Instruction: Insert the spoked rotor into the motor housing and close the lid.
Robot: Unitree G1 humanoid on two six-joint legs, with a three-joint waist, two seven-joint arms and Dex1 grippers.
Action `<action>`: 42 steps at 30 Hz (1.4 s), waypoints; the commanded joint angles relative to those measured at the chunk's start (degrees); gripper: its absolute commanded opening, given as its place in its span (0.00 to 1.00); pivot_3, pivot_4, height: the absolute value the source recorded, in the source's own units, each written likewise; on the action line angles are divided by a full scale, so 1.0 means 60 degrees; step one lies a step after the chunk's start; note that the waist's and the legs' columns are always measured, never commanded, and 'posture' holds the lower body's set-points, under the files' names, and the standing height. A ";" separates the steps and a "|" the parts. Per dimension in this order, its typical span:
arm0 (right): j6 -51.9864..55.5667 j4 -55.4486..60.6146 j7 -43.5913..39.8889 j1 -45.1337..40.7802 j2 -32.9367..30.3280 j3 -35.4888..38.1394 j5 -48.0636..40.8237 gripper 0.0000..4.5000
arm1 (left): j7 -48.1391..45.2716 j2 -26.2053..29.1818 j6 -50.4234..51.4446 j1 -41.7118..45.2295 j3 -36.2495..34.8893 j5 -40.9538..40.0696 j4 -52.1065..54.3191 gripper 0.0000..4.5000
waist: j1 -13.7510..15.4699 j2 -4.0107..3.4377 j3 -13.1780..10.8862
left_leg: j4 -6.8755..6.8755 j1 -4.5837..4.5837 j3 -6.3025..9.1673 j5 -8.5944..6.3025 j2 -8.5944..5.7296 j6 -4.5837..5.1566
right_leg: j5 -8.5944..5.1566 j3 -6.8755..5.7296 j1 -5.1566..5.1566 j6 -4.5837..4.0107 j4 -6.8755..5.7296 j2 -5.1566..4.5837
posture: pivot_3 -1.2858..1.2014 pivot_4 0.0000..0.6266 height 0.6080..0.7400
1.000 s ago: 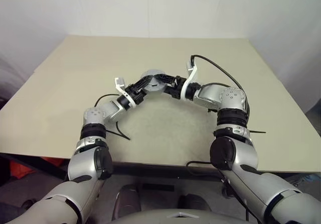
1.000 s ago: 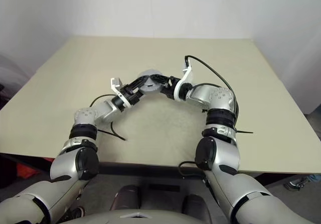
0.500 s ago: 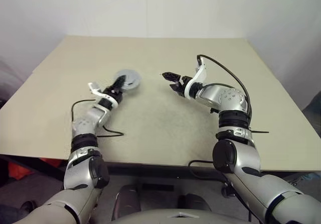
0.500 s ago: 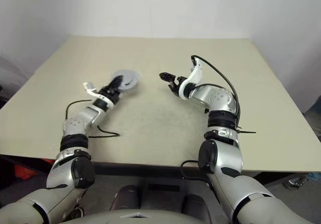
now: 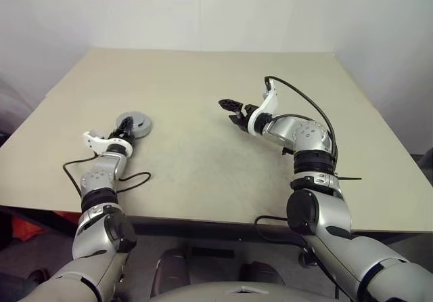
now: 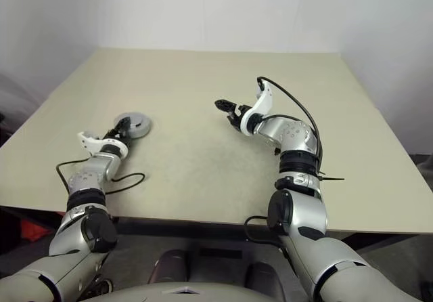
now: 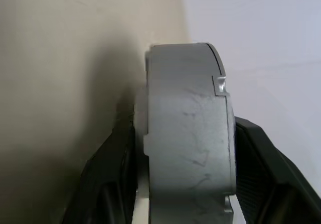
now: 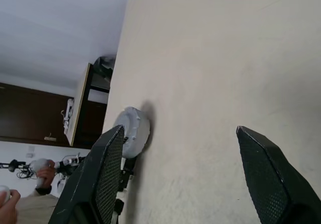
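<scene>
both grippers are apart — left gripper [image 5: 122, 134] holds the closed motor housing [image 5: 133, 123] at 9 o'clock to set it down; right gripper [image 5: 232, 110] stands wide, empty.

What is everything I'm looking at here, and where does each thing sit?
Round metal motor case: one, silver-grey, on the table's left side, between the left gripper's fingers.
Table: one, beige, spanning the scene, white walls behind it.
Dark cabinet: one, brown, in the room past the table's edge, seen from the right wrist.
Person's hands: two, at the corner of the right wrist view, far from the table.
Left gripper: one, black fingers, closed on the motor case low at the table's left.
Right gripper: one, black fingers, open and holding nothing, above the table's middle.
</scene>
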State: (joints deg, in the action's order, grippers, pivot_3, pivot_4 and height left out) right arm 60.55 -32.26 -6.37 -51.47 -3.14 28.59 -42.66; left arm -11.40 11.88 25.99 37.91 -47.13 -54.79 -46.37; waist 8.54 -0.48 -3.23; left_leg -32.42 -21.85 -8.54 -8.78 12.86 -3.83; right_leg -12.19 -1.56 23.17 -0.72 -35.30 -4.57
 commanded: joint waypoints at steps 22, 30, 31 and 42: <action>0.0008 -0.0606 -0.0210 -0.0332 -0.0147 -0.0320 0.0090 0.90 | 0.2968 0.1295 -0.3348 -0.0304 -0.0633 0.0802 -0.0007 0.99 | -0.0717 0.0006 0.0011 | 0.0009 0.0133 -0.0014 0.0018 0.0014 -0.0031 | -0.0022 0.0030 -0.0047 -0.0035 -0.0059 0.0021 | 0.52 0.00 1.00; -0.0121 -0.0875 -0.0647 -0.0413 -0.0237 -0.0649 0.0274 0.90 | 0.2945 0.1698 -0.4217 -0.0372 -0.0164 0.1473 -0.0067 0.99 | -0.0724 0.0006 0.0010 | 0.0010 0.0126 -0.0015 0.0018 0.0022 -0.0031 | -0.0024 0.0030 -0.0044 -0.0042 -0.0055 0.0029 | 0.52 0.00 1.00; -0.0291 -0.0706 -0.0896 -0.0319 -0.0275 -0.0924 0.0441 0.90 | 0.2592 0.1686 -0.4247 -0.0299 0.0024 0.1566 0.0104 0.99 | -0.0684 0.0009 0.0010 | 0.0009 0.0122 -0.0014 0.0017 0.0021 -0.0030 | -0.0023 0.0029 -0.0044 -0.0043 -0.0052 0.0028 | 0.52 0.00 1.00; -0.5108 0.0957 -0.4040 0.1333 -0.1801 -0.3573 0.3195 0.90 | 0.0038 0.2697 -0.4766 0.1583 0.2589 0.3713 0.0551 0.99 | 0.0054 0.0141 -0.0036 | -0.0025 0.0068 -0.0001 0.0017 0.0025 -0.0030 | -0.0022 0.0006 -0.0045 -0.0040 -0.0052 0.0013 | 0.52 0.00 1.00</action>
State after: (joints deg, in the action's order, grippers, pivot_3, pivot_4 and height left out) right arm 34.16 -29.88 -26.74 -42.75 -11.74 7.36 -24.43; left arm -6.94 26.97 -2.13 44.06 -35.83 -35.54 -46.17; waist 8.86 0.36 -3.44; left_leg -32.58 -21.47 -8.55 -8.68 12.93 -4.00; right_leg -12.32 -1.53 22.89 -0.95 -35.62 -4.57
